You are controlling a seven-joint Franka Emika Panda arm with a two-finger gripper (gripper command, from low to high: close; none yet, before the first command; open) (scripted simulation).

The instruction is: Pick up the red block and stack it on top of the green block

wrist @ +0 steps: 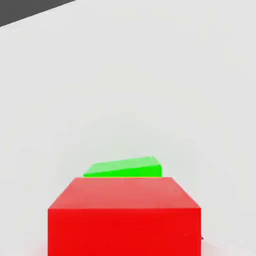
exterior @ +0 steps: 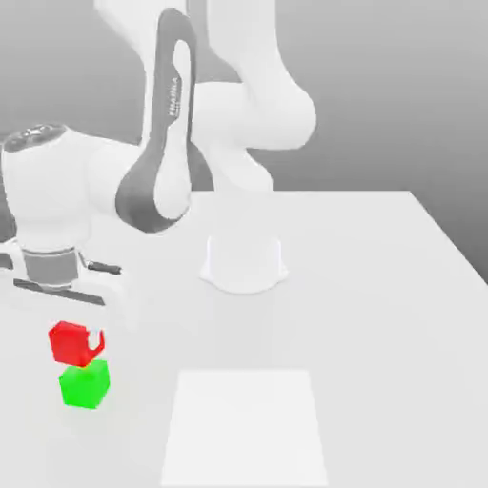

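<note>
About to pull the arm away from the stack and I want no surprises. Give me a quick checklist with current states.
1. Red block sits on the green block: not yet, red is held just above it in the exterior view.
2. Stack alignment: not ok, red is offset toward the exterior view's left and looks slightly rotated; in the hand view a strip of green top shows past the red block.
3. Tool released: not yet, a finger shows against the red block's side.
4. Green block flat on the table: ok.
5. Retreat path straight up: ok, nothing above but the arm itself.
</note>
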